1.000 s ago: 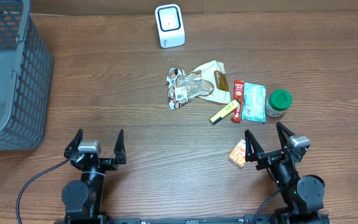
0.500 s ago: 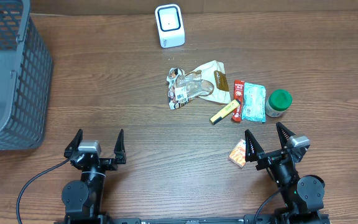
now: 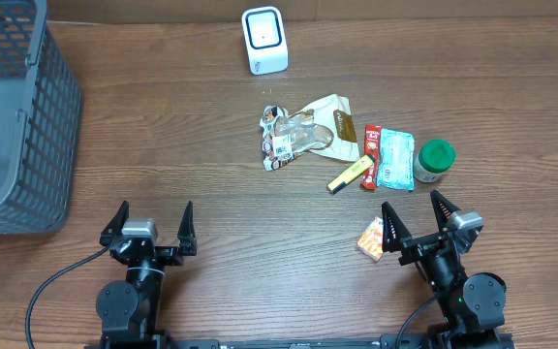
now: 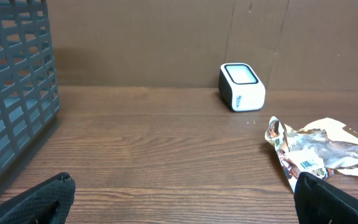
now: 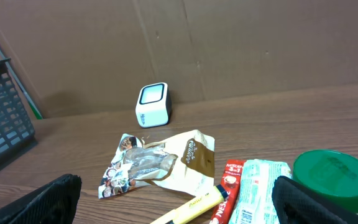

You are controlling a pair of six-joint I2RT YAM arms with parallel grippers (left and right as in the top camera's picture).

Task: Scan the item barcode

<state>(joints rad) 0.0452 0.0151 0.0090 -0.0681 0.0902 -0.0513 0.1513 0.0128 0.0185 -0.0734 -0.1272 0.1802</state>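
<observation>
Nothing has moved since the earlier frames. Candidate items lie clustered right of centre on the table (image 3: 211, 194): snack bag (image 3: 303, 134), yellow marker (image 3: 349, 176), red bar (image 3: 371, 155), pale green packet (image 3: 395, 160) and green-lidded jar (image 3: 435, 161). A small orange packet (image 3: 371, 237) lies apart, just beside the right gripper (image 3: 411, 206). The white scanner (image 3: 264, 40) stands at the far edge, well apart from the cluster. The right gripper and left gripper (image 3: 155, 215) sit at the near edge, jaws spread wide, holding nothing. A grey basket (image 3: 27, 145) sits far left.
</observation>
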